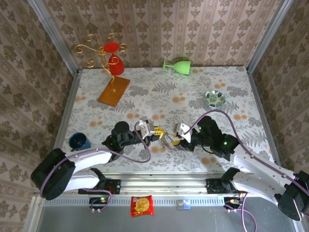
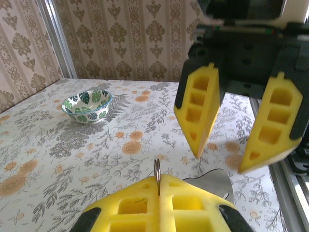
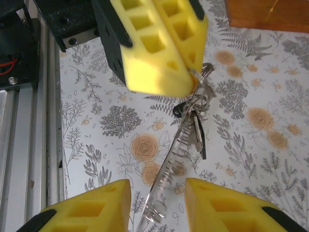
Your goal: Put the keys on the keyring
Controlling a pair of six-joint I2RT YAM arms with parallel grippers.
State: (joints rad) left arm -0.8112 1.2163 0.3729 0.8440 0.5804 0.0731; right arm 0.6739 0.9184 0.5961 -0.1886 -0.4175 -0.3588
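My left gripper (image 2: 158,178) is shut on the keyring (image 2: 157,169), a thin metal ring seen edge-on between its yellow pads. In the right wrist view the left fingers (image 3: 159,48) come in from the top with the keyring (image 3: 206,72) at their tip. The keys (image 3: 195,128), black-headed, hang bunched below it over the table. A long shiny ridged strip (image 3: 169,179) slants down from the bunch into the gap of my right gripper (image 3: 157,195), which is open with neither pad touching it. From above, both grippers (image 1: 155,131) (image 1: 176,140) meet a little in front of the table's middle.
A green-patterned bowl (image 1: 214,98) sits at the right. A green cup (image 1: 177,65) lies on its side at the back. A gold stand with a red cup on a wooden base (image 1: 114,90) is back left. A blue cup (image 1: 79,141) is front left, and the metal rail (image 3: 34,145) runs close by.
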